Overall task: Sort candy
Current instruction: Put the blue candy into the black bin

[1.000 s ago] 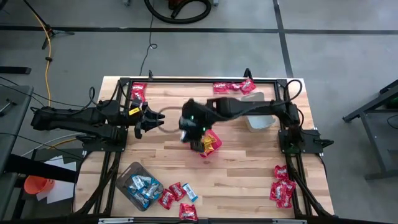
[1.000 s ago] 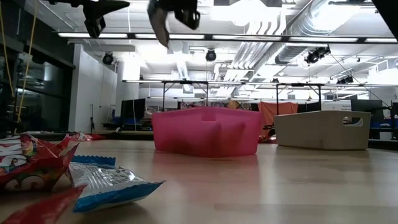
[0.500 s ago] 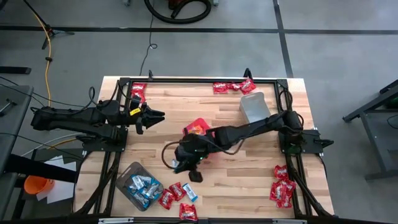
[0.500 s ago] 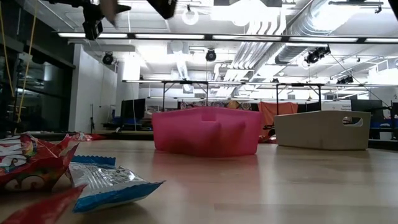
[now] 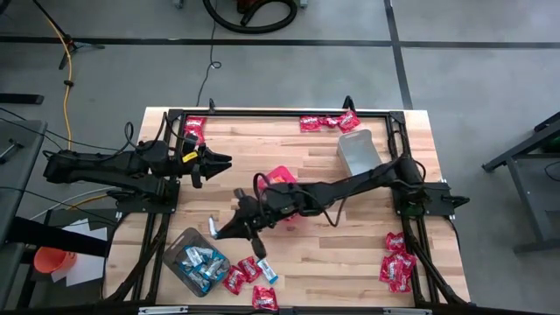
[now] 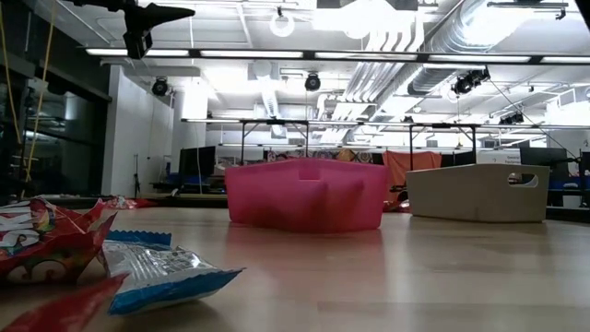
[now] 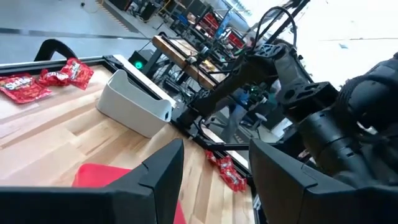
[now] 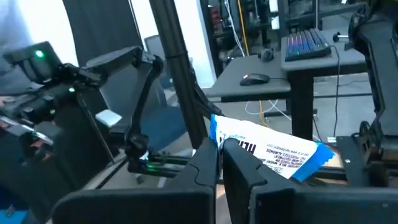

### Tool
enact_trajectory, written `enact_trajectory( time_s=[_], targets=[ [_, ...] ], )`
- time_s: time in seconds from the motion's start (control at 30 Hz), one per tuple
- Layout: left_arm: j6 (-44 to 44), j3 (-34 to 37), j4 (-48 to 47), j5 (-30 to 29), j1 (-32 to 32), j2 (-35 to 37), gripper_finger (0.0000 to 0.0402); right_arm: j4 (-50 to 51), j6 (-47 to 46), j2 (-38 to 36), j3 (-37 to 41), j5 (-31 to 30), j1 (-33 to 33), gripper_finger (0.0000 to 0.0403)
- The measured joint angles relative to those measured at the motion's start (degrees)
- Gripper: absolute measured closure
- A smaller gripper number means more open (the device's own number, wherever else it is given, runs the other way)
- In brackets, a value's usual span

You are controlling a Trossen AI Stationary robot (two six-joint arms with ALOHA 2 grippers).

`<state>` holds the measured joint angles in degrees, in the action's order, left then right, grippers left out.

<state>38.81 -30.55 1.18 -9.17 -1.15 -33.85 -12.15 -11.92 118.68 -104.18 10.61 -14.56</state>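
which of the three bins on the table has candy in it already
The clear tub near the front left corner: blue-and-white packets lie inside it. The red bin mid-table shows none where visible, and the grey tub looks empty.

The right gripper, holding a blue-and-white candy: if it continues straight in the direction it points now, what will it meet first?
Probably the clear tub of blue-and-white candy. In the high view the right gripper, shut on a blue-and-white packet, points toward the table's front-left, where that tub sits. Its height above the table is unclear.
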Motion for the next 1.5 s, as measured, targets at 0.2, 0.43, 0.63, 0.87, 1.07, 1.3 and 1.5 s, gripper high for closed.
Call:
enact_trajectory(
  time_s=[0.2,0.43,0.63,0.87,1.07,1.3,1.5],
  targets=[
    [-0.93,0.00,-0.04,-0.02,-0.01,0.00,0.0232,-7.73,-4.09,5.24,0.02,0.64,-0.28,0.0400],
    [-0.94,0.00,-0.02,-0.27,-0.02,0.00,0.0232,-14.63,-10.78,11.77,0.02,5.90,-0.40,0.0400],
    [-0.94,0.00,-0.04,-0.41,-0.02,0.00,0.0232,-17.51,-15.23,16.48,-0.82,9.68,-0.54,0.0400],
    [-0.39,0.00,-0.03,-0.63,-0.02,0.00,0.0232,-14.46,-15.23,23.74,-12.07,14.63,-0.81,0.0400],
    [0.31,0.00,-0.02,-0.64,-0.02,0.00,0.0232,-9.19,-19.12,27.18,-16.36,16.07,-0.84,0.0400],
    [0.61,0.00,0.00,-0.65,-0.02,0.00,0.0232,-3.38,-20.06,27.25,-16.57,10.79,-1.23,0.0373],
    [0.61,0.00,-0.01,-0.65,-0.02,0.00,0.0232,-3.14,-21.70,27.25,-16.57,11.38,-1.78,0.0266]
  ],
)
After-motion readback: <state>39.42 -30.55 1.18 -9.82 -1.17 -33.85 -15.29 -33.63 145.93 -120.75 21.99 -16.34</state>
